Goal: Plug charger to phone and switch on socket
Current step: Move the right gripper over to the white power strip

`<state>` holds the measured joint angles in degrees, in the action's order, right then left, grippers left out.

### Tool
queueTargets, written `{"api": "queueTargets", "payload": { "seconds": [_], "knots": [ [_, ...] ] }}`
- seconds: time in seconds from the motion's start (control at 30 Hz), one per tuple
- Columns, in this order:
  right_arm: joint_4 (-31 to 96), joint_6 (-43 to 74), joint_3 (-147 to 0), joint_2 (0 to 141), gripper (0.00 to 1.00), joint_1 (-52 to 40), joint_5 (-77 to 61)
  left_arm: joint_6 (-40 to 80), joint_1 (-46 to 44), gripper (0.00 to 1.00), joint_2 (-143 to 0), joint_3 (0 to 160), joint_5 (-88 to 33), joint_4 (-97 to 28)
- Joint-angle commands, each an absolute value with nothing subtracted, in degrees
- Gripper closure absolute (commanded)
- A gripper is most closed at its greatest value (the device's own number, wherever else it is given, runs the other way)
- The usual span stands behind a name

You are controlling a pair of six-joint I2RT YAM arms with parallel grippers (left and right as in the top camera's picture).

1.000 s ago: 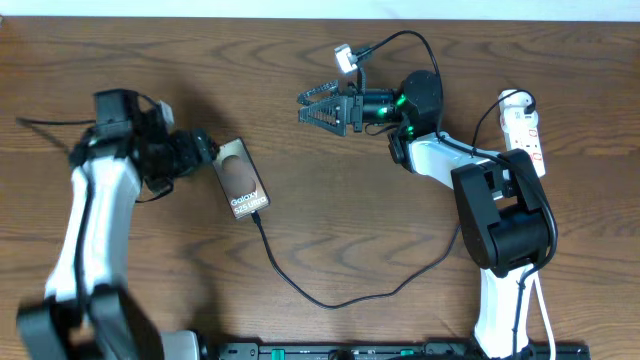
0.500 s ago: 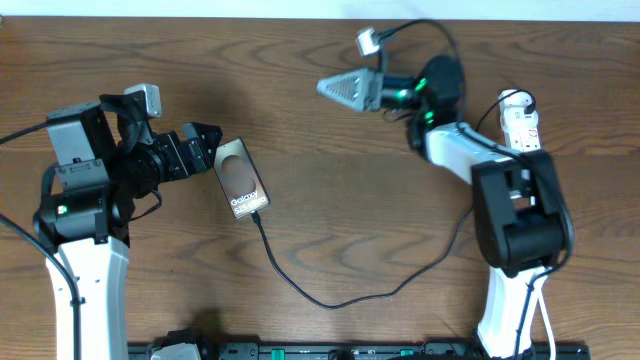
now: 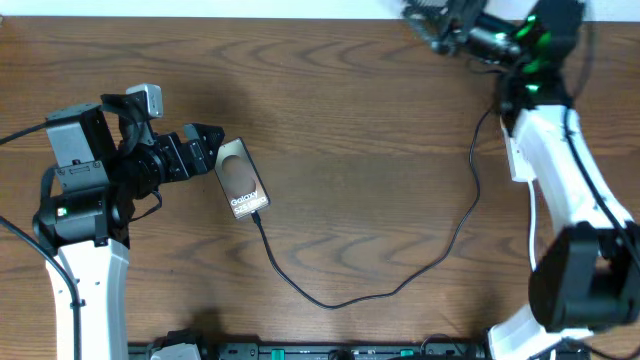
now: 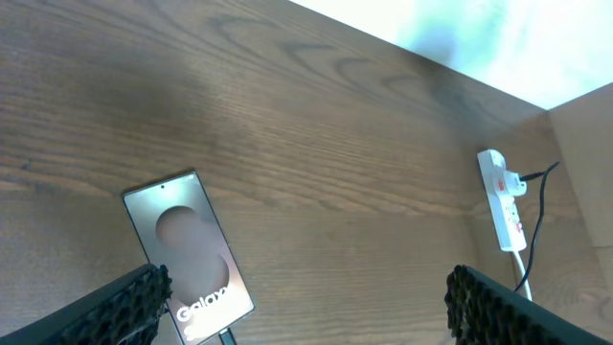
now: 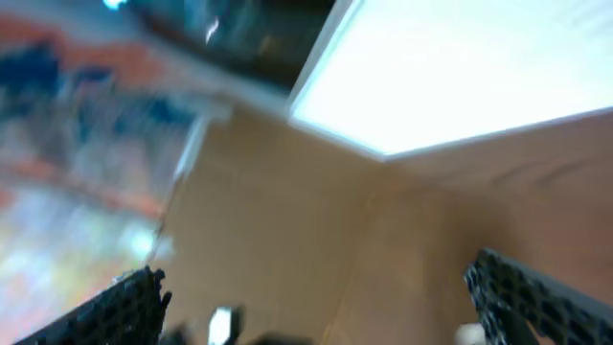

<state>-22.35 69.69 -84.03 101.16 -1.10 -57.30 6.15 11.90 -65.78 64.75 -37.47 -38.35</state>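
**Phone and charger.** The phone (image 3: pixel 241 178) lies flat on the wooden table (image 3: pixel 350 120), left of centre, with its lettered end toward the near edge. The charger (image 3: pixel 330 300) meets that short end, and its plug tip (image 3: pixel 256 213) appears seated in the port. On this evidence the plugging step is judged complete. The cable loops toward the near edge, then climbs along the right side.

**Left gripper.** The left gripper (image 3: pixel 207 148) is held high above the table. Its fingers are spread wide and hold nothing. It does not touch the phone. The position is too high for bracing the phone against cable pull.

**Socket.** The socket (image 4: pixel 502 196) shows only in the left wrist view, at the table's far right, with a black plug in one end. In the overhead view the right arm hides it.

**Right gripper.** The right gripper (image 3: pixel 432 22) is at the far table edge, away from the strip. Its wrist view is blurred and aimed off the table, but shows the fingers apart and empty.

**Outstanding.** The switch is judged not yet pressed. The right gripper must come down on a red switch mark. The strip looks light, so a sideways push could slide it.
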Motion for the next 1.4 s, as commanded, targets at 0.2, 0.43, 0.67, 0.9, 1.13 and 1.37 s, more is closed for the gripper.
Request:
{"api": "queueTargets", "payload": {
  "seconds": [0.2, 0.43, 0.67, 0.9, 1.13, 1.37],
  "knots": [
    [3.0, 34.0, -84.7, 94.0, 0.01, -2.9, -16.7, 6.0, 12.0, 0.06, -65.6, 65.1, -38.4, -38.0],
    [21.6, 21.3, -84.8, 92.8, 0.01, 2.1, 2.9, 6.0, 12.0, 0.06, -65.7, 65.1, -38.4, -37.6],
    [31.0, 20.0, -84.8, 92.6, 0.01, 12.9, 6.0, 6.0, 12.0, 0.06, -67.5, 65.1, -38.4, -37.5],
    [36.4, 12.2, -84.7, 93.0, 0.12, 23.7, -0.7, 6.0, 12.0, 0.06, -70.9, 65.1, -38.4, -37.5],
    [38.0, -0.4, -84.6, 98.6, 0.10, 31.0, -23.4, 6.0, 12.0, 0.06, -72.1, 65.1, -38.4, -36.8],
    [38.2, -8.5, -84.6, 109.3, 0.03, 32.2, -39.2, 6.0, 12.0, 0.06, -72.1, 65.1, -38.4, -36.8]
  ]
}}
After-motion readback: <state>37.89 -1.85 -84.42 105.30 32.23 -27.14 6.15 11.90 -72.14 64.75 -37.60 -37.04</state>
